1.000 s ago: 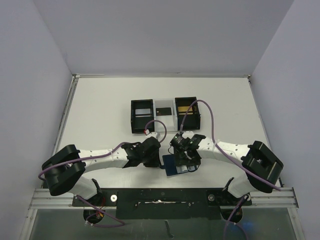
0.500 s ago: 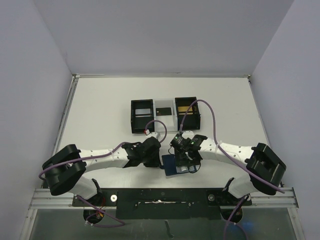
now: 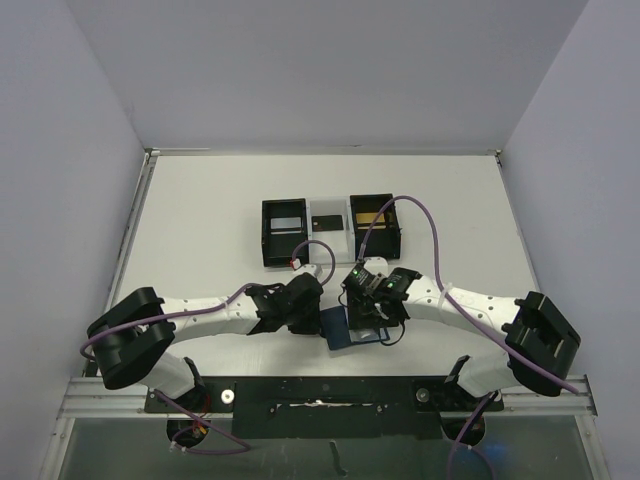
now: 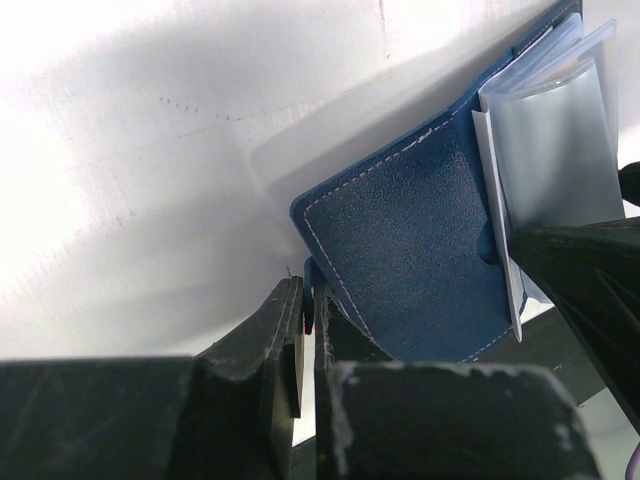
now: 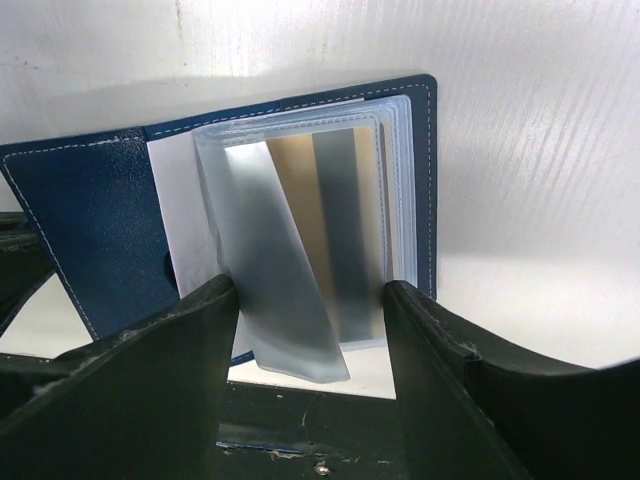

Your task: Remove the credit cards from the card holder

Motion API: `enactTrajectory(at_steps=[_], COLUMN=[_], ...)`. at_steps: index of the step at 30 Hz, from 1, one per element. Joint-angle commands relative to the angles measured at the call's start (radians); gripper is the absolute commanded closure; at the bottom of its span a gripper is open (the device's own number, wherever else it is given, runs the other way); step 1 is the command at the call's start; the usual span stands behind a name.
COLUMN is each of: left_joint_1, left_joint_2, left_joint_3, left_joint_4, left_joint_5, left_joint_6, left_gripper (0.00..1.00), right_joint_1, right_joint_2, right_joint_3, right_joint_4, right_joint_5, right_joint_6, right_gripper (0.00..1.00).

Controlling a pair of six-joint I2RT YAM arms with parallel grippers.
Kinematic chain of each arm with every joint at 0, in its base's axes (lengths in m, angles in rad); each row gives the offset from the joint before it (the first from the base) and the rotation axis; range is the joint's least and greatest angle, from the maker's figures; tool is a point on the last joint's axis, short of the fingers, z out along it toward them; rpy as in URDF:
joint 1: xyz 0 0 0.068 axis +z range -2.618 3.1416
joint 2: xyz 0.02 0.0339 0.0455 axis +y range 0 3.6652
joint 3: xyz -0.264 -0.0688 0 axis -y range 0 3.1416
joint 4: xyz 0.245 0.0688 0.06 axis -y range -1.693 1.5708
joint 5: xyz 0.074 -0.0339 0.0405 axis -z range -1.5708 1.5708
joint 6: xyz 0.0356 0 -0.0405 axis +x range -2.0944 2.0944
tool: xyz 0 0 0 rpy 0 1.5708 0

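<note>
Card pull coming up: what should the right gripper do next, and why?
Probably close the right gripper on the gold card: its jaws stand open astride the clear sleeves, while the left gripper pins the card holder by its flap.

No writing, label, brand or number can be read in any view. The gold card (image 5: 298, 215) inside the open wallet (image 5: 95, 225) shows only plain gold and grey bands, blurred by its frosted plastic sleeve (image 5: 285, 320). The wallet's blue cover bears only pale stitching.
</note>
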Motion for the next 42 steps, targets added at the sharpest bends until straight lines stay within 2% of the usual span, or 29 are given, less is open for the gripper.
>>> enactTrajectory(at_steps=[1,7,18,37,42], left_joint_1=[-0.005,-0.005,-0.005,-0.005,-0.005], left_joint_2=[0.010,0.012,0.016,0.007,0.007], left_joint_3=[0.053,0.059,0.060,0.056,0.056], left_joint_4=[0.010,0.011,-0.005,-0.017,-0.025], left_joint_5=[0.009,0.013,0.005,-0.018,-0.025], left_joint_6=[0.013,0.020,0.021,0.006,0.000], left_gripper=[1.00,1.00,1.00,1.00,1.00], right_joint_1=[0.010,0.013,0.001,-0.029,-0.042], right_joint_2=[-0.037,-0.023,-0.117,-0.187,-0.141], right_joint_3=[0.030,0.026,-0.058,-0.173,-0.191], right_joint_4=[0.044,0.050,0.209,0.496,0.541], right_joint_5=[-0.008,-0.012,-0.084,-0.306,-0.362], right_joint_6=[0.001,0.007,0.024,-0.006,-0.012], right_gripper=[0.43,0.43,0.36,0.37,0.37])
